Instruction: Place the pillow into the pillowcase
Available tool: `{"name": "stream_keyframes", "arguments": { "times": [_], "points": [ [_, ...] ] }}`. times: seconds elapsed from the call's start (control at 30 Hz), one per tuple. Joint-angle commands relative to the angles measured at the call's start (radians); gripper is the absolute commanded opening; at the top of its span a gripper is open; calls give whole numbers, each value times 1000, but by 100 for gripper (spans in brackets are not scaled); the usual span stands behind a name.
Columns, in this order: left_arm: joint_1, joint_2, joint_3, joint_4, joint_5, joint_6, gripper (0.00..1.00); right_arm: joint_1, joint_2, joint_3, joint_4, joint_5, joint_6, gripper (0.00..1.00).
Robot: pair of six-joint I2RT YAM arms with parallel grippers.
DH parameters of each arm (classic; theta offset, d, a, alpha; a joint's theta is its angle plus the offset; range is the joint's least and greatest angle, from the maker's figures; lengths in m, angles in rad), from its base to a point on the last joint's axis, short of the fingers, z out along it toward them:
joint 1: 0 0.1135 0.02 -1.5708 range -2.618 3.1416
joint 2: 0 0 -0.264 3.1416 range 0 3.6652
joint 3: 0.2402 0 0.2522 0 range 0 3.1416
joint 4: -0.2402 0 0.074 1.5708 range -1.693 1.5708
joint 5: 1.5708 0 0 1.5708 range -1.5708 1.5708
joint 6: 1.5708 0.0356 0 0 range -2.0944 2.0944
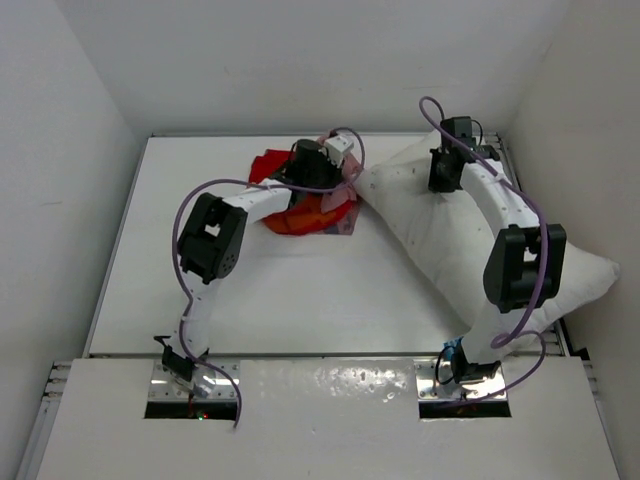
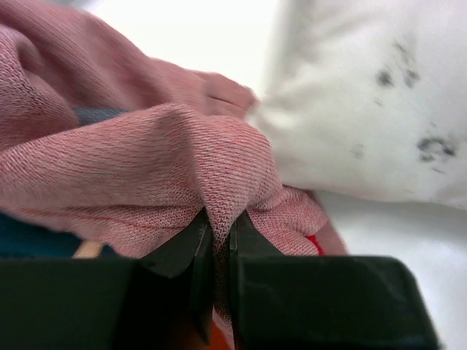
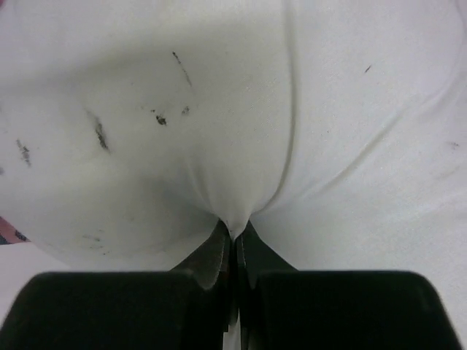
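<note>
**1. Grip state.** The left gripper [image 2: 219,227] is closed on a raised fold of the pillowcase [image 2: 131,168], dull pink side outward. The fold stands up between the 2 fingers. The right gripper [image 3: 235,230] is closed on a pinch of the pillow [image 3: 241,109], whose white cover puckers down into the jaws.

**2. Position.** The pillow lies diagonally on the table [image 1: 300,300]. The pillowcase is a crumpled red-orange and pink heap touching the pillow's far corner, the one turned toward the left arm. The right gripper holds the pillow's upper face near that same end.

**3. Reason for the holds (judgement).**
- The left grip lifts 1 layer of fabric just beside the pillow corner, probably to part the opening. Whether the held fold belongs to the opening's hem cannot be told.
- The right grip sits close to the leading corner, so a push would steer that corner instead of buckling the pillow's body.

**4. Edges and open room.**
- The pillow's opposite end appears to pass over the table edge beside the right arm's elbow, close to the wall. There is little room to draw the pillow back that way.
- Bare table lies along the pillow's long side facing the left arm.
- Bare table also lies past the heap, on the side away from the pillow. This gives room to spread the pillowcase.
- The heap is bunched, so the pillow corner risks pushing it along rather than entering it.
</note>
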Motion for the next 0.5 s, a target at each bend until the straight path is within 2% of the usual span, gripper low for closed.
{"name": "stream_keyframes", "arguments": {
  "times": [0.0,0.1,0.23,0.37,0.43,0.47],
  "points": [
    [108,-127,151,-7,-163,48,0,-17,12,49,141,-80,4,0],
    [230,-175,403,-56,-204,82,0,-40,6,79,255,-136,32,0],
    [346,-225,605,-20,-223,123,0,-50,-3,112,405,-233,90,0],
    [390,-333,593,34,-281,209,0,-18,0,107,540,-285,131,0],
    [393,-373,551,-35,-266,212,0,-2,15,112,548,-285,133,0],
    [395,-421,462,-64,-251,202,0,12,23,119,542,-282,132,0]
  ]
}}
